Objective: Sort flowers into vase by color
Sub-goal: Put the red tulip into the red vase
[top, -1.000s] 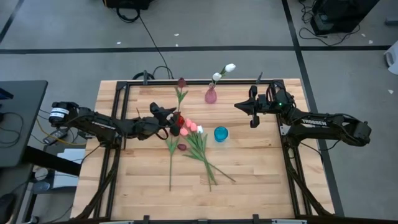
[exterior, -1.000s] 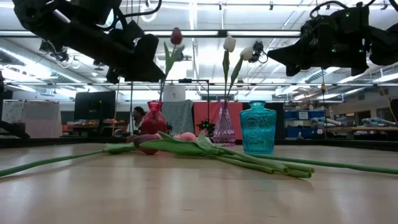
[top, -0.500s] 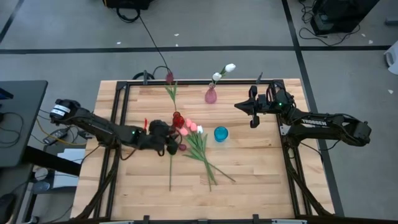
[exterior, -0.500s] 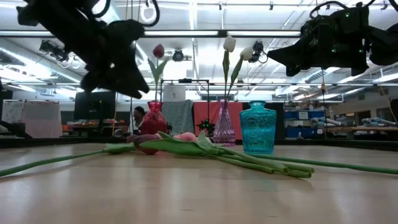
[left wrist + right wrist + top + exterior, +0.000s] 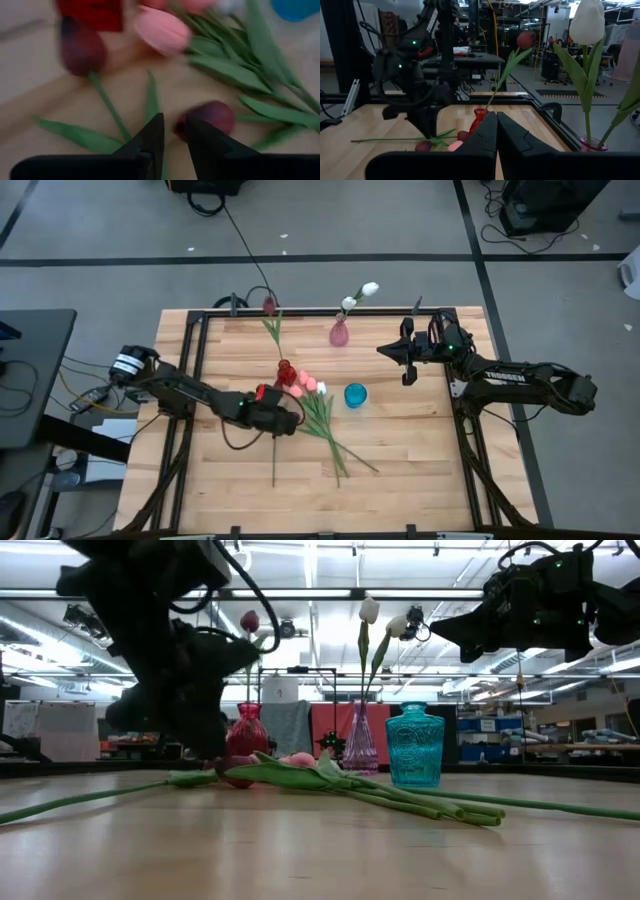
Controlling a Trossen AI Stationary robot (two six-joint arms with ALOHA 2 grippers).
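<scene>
The left gripper's fingers stand slightly apart, low over the surface, beside the head of a maroon tulip that lies flat. They pinch nothing yet. A second ago this gripper was higher, beside the red vase, with its fingers wider; it has since dropped toward the pile and begun closing. Judge this as the start of a new pick: a maroon flower already stands in the red vase, and this one belongs with it.

The remaining flowers lie in a loose fan between the red vase and the blue vase, pink and white heads near the red vase, stems overlapping. Two white tulips stand in the pink vase.

Watch the leaves beside the target stem and the pink head nearby; either could be caught in the closing fingers.

The right gripper waits above the surface's right side, fingers pressed together, unchanged.
</scene>
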